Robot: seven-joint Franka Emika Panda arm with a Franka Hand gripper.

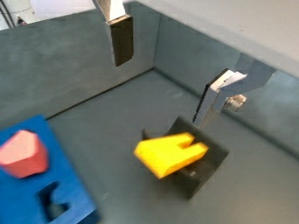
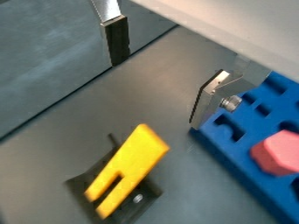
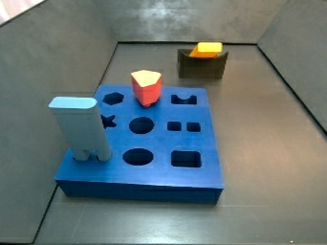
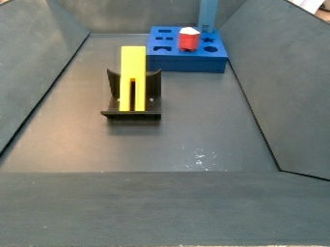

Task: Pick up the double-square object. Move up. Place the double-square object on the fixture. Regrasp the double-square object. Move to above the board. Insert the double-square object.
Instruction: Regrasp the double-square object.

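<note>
Fingers of the gripper [image 1: 170,74] show in both wrist views as 2 flat silver plates with dark pads, set wide apart with nothing between them; the gripper [image 2: 163,66] hangs empty above the dark floor, and it does not appear in either side view.

Below it, the double-square object [image 1: 170,153] rests on the fixture [image 1: 201,172], a small dark block standing on the floor. In a side view the double-square object [image 4: 133,75] is a long yellow block lying lengthwise in the fixture's [image 4: 130,108] recess, tilted, with its notched end toward the camera. In a wrist view the 2 square feet of that notched end [image 2: 107,194] rest inside the fixture [image 2: 87,185]. From a side view only the yellow and orange end of the block [image 3: 207,48] shows above the fixture [image 3: 202,65], near the back wall.

Well apart from it sits the board [image 3: 173,158], a thick blue slab with shaped holes. A red pentagonal peg [image 3: 145,87] stands upright in 1 hole and a light-blue block [image 3: 78,126] stands at the board's edge. In both wrist views the board [image 1: 59,197] [image 2: 263,131] lies beside the fingers' reach, with the red peg [image 1: 21,153] [image 2: 281,150] on it.
</note>
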